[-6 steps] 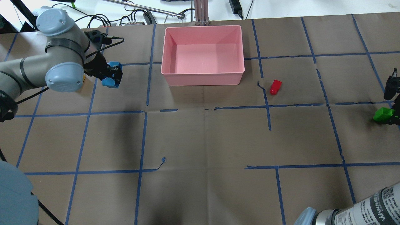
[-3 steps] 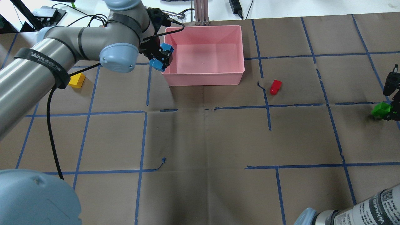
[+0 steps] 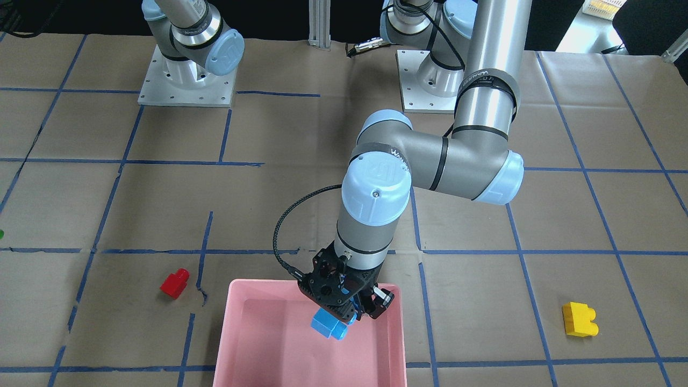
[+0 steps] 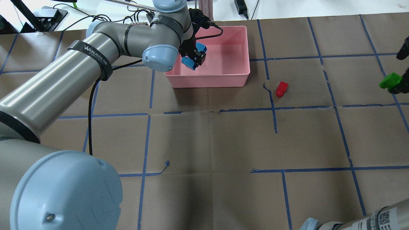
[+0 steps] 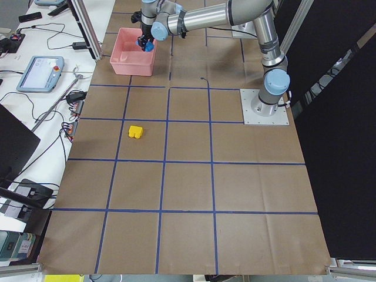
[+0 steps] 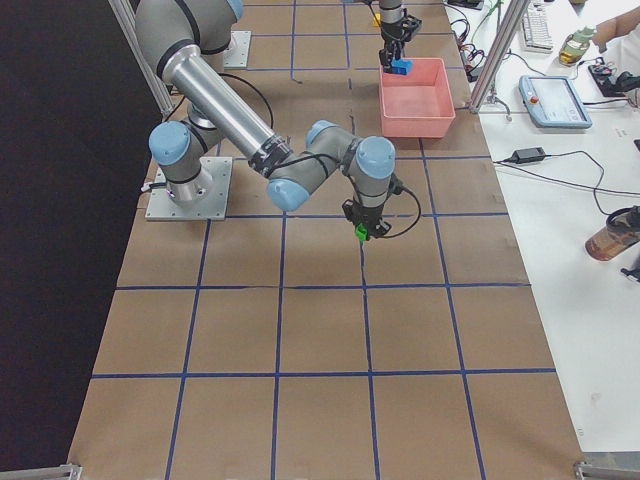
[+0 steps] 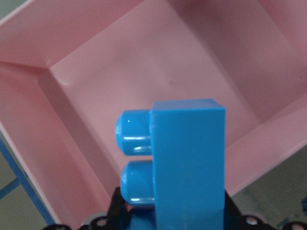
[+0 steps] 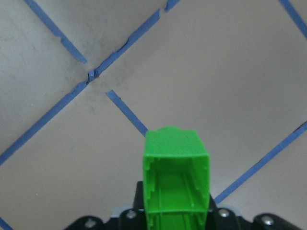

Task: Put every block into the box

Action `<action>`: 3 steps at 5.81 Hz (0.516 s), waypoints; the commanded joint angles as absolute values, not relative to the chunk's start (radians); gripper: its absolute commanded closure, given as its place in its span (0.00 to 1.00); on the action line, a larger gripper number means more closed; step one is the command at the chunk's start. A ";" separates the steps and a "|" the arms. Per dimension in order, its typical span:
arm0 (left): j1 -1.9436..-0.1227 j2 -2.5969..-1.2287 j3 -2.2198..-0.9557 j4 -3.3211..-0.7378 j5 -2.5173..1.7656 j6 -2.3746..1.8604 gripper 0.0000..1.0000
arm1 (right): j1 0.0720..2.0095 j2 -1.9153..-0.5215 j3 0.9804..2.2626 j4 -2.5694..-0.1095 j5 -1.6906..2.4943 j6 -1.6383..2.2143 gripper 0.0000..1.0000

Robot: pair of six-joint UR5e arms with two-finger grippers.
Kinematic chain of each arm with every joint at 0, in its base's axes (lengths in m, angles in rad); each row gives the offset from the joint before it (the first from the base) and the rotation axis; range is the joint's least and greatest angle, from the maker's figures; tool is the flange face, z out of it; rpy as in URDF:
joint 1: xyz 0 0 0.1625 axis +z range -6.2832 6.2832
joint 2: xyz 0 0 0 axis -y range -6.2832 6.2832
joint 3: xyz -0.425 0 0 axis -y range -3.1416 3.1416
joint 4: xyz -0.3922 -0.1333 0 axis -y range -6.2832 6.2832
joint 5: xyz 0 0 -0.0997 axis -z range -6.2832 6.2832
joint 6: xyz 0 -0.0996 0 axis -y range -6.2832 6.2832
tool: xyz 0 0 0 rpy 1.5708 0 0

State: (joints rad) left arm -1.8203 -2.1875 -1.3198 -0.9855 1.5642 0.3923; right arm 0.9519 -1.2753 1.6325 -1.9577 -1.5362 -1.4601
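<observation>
Blocks: blue block [image 4: 192, 58] is clamped in the L gripper [image 3: 344, 309] and hangs over the inside of the pink box [image 4: 207, 80], toward the box's left part in the overhead view. L wrist cam shows 2 of its studs pointing sideways, w/ the box floor and a corner below; the block is not touching the floor. Green block [image 8: 176, 177] is pinched in the R gripper [image 4: 397, 85], hollow side toward the R wrist cam, over taped brown paper well to the right of the box. Red block [image 4: 281, 88] lies on the table [image 4: 207, 143] near the box's front right corner, apart from it. Yellow block [image 3: 579, 319] lies on the paper on the robot's left side, well away from the box and both grippers
</observation>
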 commanded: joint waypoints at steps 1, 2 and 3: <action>-1.819 -2.265 -1.267 -0.983 1.565 0.391 0.95 | 1.061 -1.275 1.496 -1.850 -1.497 -1.218 0.91; -1.815 -2.281 -1.266 -0.983 1.577 0.393 0.19 | 1.125 -1.269 1.494 -1.852 -1.470 -1.057 0.91; -1.803 -2.260 -1.264 -1.000 1.580 0.393 0.00 | 1.212 -1.252 1.491 -1.867 -1.451 -0.855 0.91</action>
